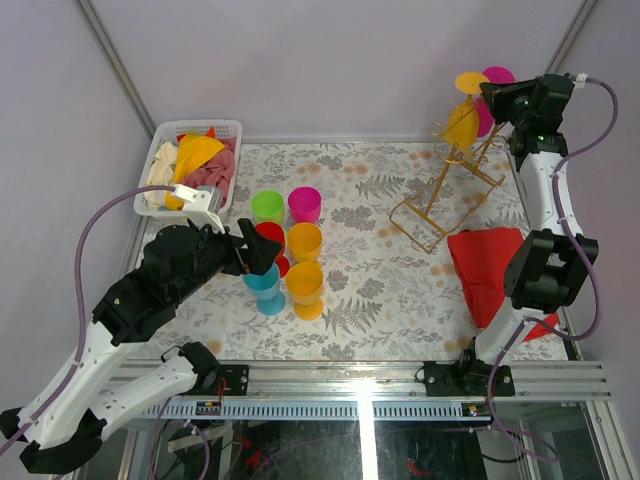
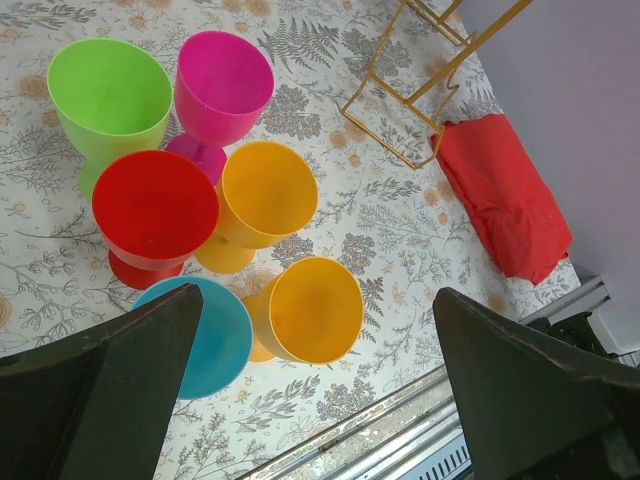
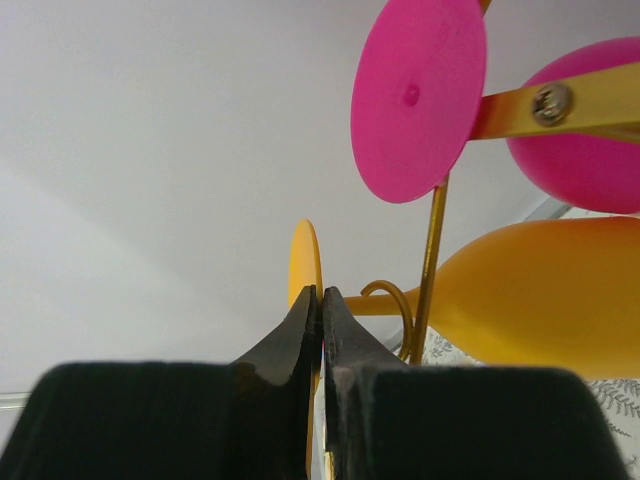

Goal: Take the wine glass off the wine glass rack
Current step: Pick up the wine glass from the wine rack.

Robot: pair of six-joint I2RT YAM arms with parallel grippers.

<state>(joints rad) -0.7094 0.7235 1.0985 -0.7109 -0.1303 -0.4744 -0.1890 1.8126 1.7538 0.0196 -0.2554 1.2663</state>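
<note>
Step in hand: the grasp is made; lift-off from the rack is not yet done.
Right gripper [image 3: 320, 300]: fingers together, clamped on the thin round foot of the orange wine glass [image 3: 530, 290]. The foot shows edge-on between the pads.
Task item position: the orange wine glass hangs upside down from the wine glass rack [image 3: 432, 250]. Its foot is in the gripper, and its stem runs off to the right of the fingertips, with the bowl beyond.
Retaining feature: a curled hook [image 3: 388, 292] of the rack sits round the stem just beyond the fingertips.
Adjacent item: a pink wine glass [image 3: 420, 95] hangs above and to the right of the gripper. Its foot is apart from the fingers. Whether the two bowls touch cannot be told.
Next move, judged: slide the stem out through the open side of the hook, then carry the glass away from the rack. Keep the pinch firm, as a glass held by the foot alone may swing.
Hazard, judged: a straight pull against the hook may drag the light wire rack or knock the pink wine glass.
Left gripper [image 2: 315, 310]: fingers wide apart, holding nothing, hovering above a cluster of coloured cups [image 2: 265, 190] on the desk [image 2: 400, 230].
Beyond the left gripper: the rack's base, with a red cloth [image 2: 505, 190] to its right.
</note>
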